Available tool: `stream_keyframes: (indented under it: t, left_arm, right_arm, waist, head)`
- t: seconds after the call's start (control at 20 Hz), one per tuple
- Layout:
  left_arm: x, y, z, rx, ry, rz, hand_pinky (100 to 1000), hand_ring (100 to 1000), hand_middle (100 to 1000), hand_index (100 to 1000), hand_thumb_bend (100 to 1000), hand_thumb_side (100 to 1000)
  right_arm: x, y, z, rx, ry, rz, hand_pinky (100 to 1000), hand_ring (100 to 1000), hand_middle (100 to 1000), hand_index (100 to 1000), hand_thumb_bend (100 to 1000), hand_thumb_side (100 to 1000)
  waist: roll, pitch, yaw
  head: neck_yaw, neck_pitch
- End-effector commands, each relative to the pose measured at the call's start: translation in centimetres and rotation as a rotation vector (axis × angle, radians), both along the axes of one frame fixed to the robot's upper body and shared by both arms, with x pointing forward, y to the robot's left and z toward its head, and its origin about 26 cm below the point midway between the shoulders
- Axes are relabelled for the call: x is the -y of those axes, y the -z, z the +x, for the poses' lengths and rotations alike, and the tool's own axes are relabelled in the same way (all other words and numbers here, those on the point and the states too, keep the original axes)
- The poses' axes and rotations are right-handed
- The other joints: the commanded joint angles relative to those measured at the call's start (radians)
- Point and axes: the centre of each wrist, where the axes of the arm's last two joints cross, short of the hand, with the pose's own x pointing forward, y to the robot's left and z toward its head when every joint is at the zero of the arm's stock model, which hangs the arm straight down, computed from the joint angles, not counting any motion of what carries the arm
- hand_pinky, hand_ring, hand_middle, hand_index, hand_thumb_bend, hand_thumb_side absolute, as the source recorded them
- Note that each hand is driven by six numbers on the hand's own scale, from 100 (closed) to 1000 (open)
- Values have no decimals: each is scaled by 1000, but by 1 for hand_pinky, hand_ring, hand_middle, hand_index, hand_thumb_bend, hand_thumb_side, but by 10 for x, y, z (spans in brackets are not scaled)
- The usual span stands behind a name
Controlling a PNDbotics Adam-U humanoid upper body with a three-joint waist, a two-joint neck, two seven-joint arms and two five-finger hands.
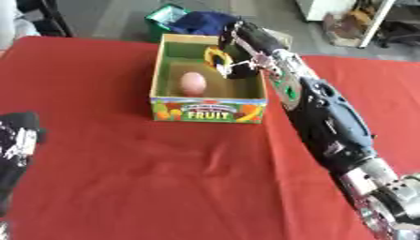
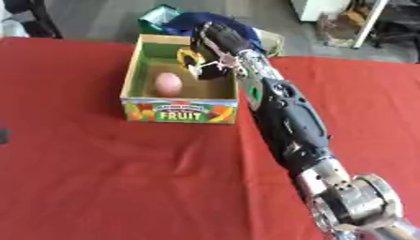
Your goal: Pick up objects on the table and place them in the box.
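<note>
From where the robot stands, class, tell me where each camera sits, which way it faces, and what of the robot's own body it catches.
Left eye view: in the head, looking down and forward over the red table at the FRUIT box; the right arm reaches in, and the left hand shows at the left edge.
Right eye view: beside it, facing the same way; the right hand is over the box, at a yellow and black object.
Both share the box, the pink object inside it, and the right arm.
</note>
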Motion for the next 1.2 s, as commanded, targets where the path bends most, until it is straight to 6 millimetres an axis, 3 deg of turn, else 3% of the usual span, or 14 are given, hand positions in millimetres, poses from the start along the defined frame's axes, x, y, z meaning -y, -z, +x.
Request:
stream_keyframes:
  t: [0.05,0.2,0.35,0.55,0.9,1.2]
  left_arm:
    - [-1,-7,1,23,5,5,615,582,537,649,297,513]
    - [-1,-6,1,22,4,4,615,582,537,649,297,513]
    - [-1,-6,0,20,3,4,615,582,537,649,297,514]
    - [-2,-6,0,18,2,6,615,581,537,649,297,515]
    - [-3,-4,0,14,-1,9,615,582,537,649,298,515]
    - [-6,-2,-1,7,-12,11,614,583,537,648,299,515]
  right_arm:
    - [3,1,3,-26,39,-81,770,765,747,486,100,311]
    - [5,10,4,-94,56,-162,785,788,775,654,100,347]
    - [6,5,3,-101,62,-206,794,801,792,789,100,373]
    - [8,-4,2,-80,54,-214,812,823,820,896,100,389]
    - [11,-28,-2,-82,6,-232,843,857,857,946,136,383]
    - [30,-52,-15,30,-74,-184,794,791,797,893,100,238]
  waist:
    - [6,-18,-2]
    - [6,-19,-4]
    - [8,-20,-7]
    - [10,-21,-13]
    - [11,-25,-24]
    - [9,-31,-41]
  head:
    - [2,-14]
    - [7,-10]
    - [7,-5]
    - [5,-1]
    - [3,10]
    - [11,17]
